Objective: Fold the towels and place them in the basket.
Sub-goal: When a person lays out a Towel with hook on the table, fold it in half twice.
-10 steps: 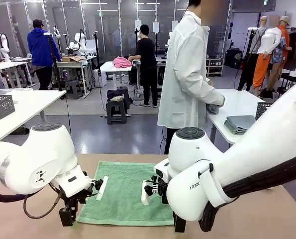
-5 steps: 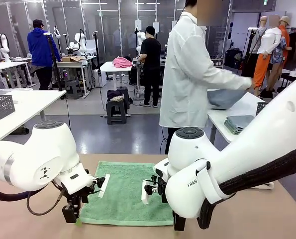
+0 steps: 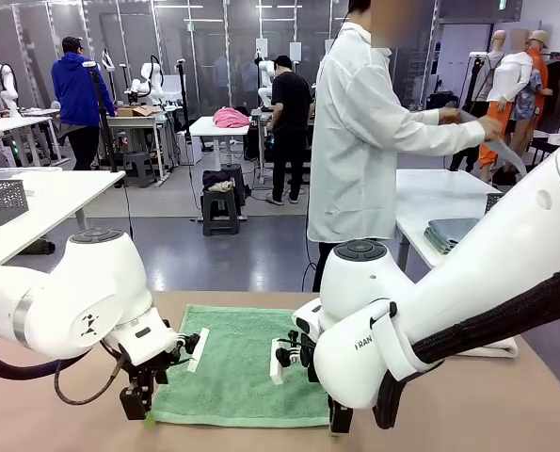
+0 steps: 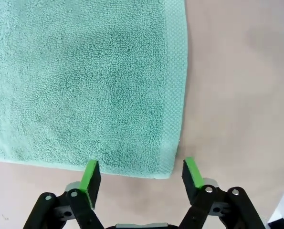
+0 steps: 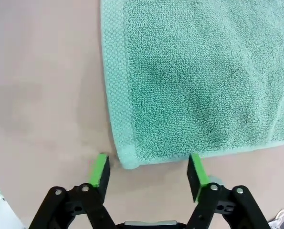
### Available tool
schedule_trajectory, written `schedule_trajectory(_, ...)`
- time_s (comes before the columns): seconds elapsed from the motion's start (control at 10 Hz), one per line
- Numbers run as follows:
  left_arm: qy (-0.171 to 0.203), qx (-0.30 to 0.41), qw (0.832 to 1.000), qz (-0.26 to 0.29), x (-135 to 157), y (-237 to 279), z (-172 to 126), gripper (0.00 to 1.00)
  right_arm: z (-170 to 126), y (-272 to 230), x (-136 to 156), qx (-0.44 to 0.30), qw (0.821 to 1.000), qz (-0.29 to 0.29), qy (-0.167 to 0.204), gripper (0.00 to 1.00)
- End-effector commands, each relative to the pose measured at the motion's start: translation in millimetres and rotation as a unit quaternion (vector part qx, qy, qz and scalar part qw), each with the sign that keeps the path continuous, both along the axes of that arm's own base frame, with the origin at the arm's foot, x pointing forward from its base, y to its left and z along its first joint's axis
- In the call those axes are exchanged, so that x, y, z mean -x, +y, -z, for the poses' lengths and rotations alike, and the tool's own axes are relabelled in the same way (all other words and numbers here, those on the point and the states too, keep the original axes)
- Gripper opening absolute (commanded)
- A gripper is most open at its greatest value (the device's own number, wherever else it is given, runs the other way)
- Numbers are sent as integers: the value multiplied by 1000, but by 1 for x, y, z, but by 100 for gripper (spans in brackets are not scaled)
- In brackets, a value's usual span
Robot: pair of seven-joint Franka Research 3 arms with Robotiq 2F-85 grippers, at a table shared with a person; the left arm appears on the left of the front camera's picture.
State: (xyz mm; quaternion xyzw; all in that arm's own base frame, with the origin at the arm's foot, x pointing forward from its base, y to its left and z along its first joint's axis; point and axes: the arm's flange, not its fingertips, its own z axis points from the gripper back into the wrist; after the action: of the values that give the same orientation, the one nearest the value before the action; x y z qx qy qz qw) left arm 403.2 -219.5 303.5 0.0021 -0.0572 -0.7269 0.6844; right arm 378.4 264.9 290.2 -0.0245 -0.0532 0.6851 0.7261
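Tan worktop (image 4: 237,95) in a busy lab, mint green towel (image 3: 237,363) spread flat and unfolded on it. Left pincer (image 4: 140,167) jaws apart, one near towel corner sitting right between its pads (image 4: 90,176), cloth stretching ahead of it; right pincer (image 5: 148,164) jaws apart too, the other near corner between its pads (image 5: 195,169) likewise. Likely handling: terry looks soft, light, limp, grippy not slick, nothing fragile, so it should sag once lifted; best pinch each corner on the flat woven hem band, both together, to keep the edge straight for folding.
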Motion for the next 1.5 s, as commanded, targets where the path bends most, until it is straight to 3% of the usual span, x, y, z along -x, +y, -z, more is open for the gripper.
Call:
schedule_trajectory(0.0, 9, 1, 1000, 12, -8, 0, 0, 70, -3, 0, -6, -7, 1000, -7, 7, 74)
schedule_trajectory(0.3, 15, -2, 1000, 12, -10, 0, 1, 70, -4, 1, -6, -5, 1000, -8, 9, 74)
schedule_trajectory(0.5, 13, -10, 1000, 16, -9, -1, 1, 50, -4, 1, -6, -4, 1000, -8, 9, 55)
schedule_trajectory(0.9, 20, -12, 1000, 18, -7, 0, 2, 50, -5, 4, -6, 0, 1000, -7, 10, 55)
schedule_trajectory(1.0, 19, -13, 1000, 20, -7, 0, 1, 32, -7, 4, -5, 2, 1000, -5, 11, 55)
schedule_trajectory(1.1, 20, -15, 999, 22, -6, -2, -1, 31, -9, 6, -4, 0, 1000, -1, 17, 55)
schedule_trajectory(1.2, 22, -16, 999, 25, -7, -3, -2, 12, -13, 6, -3, 0, 1000, -1, 19, 55)
schedule_trajectory(1.3, 23, -17, 999, 26, -7, -4, -3, 26, -15, 5, -3, 1, 1000, -2, 18, 55)
schedule_trajectory(1.4, 24, -17, 999, 26, -7, -4, -3, 0, -16, 5, -2, 2, 1000, -6, 15, 55)
